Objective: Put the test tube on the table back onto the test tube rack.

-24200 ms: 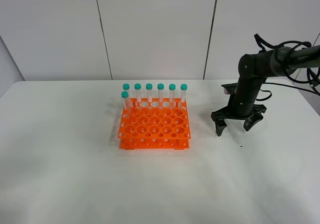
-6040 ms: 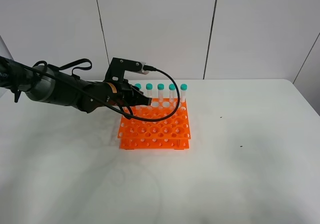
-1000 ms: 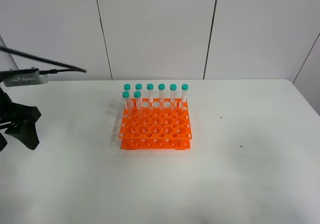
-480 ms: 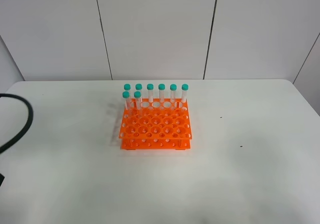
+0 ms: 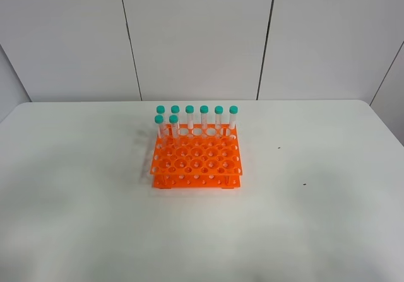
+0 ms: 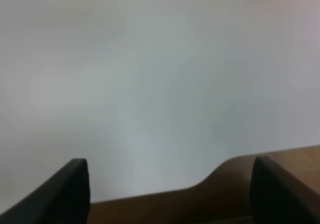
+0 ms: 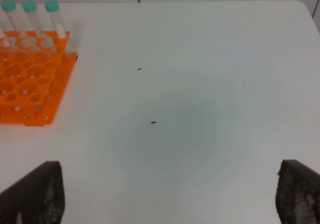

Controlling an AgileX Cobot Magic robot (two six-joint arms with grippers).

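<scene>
The orange test tube rack (image 5: 196,159) stands in the middle of the white table (image 5: 315,219). Several teal-capped tubes stand upright in it: a full back row (image 5: 204,119) and two in the second row at the left. One of these two, the test tube (image 5: 173,127), is second from the left. No tube lies on the table. Neither arm shows in the exterior high view. My left gripper (image 6: 170,186) is open and empty over a blurred white surface. My right gripper (image 7: 170,194) is open and empty above the table, to the right of the rack (image 7: 30,78).
Two tiny dark specks (image 7: 153,122) lie on the table right of the rack. A brown surface (image 6: 225,184) shows low in the left wrist view. Grey wall panels (image 5: 196,36) stand behind the table.
The left arm has drawn back to the left and out of the exterior high view. The rack holds one more tube than 24 s ago, in the second row.
</scene>
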